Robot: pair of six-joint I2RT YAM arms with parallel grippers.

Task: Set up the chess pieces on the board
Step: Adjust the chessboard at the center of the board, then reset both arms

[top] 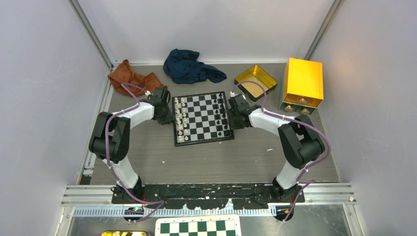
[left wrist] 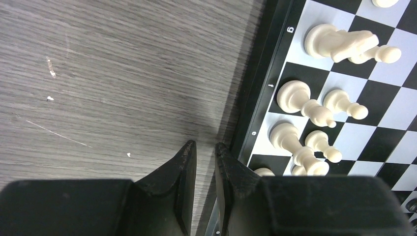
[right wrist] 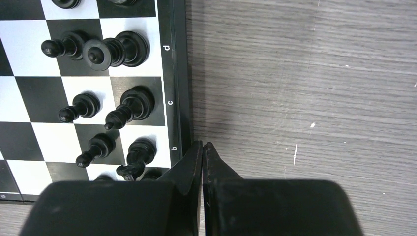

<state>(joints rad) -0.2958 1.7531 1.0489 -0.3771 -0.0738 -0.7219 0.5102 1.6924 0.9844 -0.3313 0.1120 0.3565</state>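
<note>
The board [top: 203, 142] lies mid-table. Cream-white chess pieces [top: 180, 120] stand in two files along its left side, black pieces [top: 222, 115] in two files along its right side. My left gripper [top: 166, 110] is low just outside the board's left rim [left wrist: 260, 88], beside the white pieces [left wrist: 295, 96]. Its jaws [left wrist: 204, 146] are nearly closed with a thin slit, holding nothing. My right gripper [top: 235, 110] is just outside the right rim [right wrist: 179, 73], next to the black pieces [right wrist: 133, 103]. Its jaws [right wrist: 202, 145] are pressed together and empty.
A brown cloth [top: 133, 78] and a dark blue cloth [top: 192, 66] lie at the back. A gold tin [top: 255, 81] and a yellow box [top: 302, 83] stand at the back right. A green-and-white checkered sheet [top: 199, 227] lies below the arm bases.
</note>
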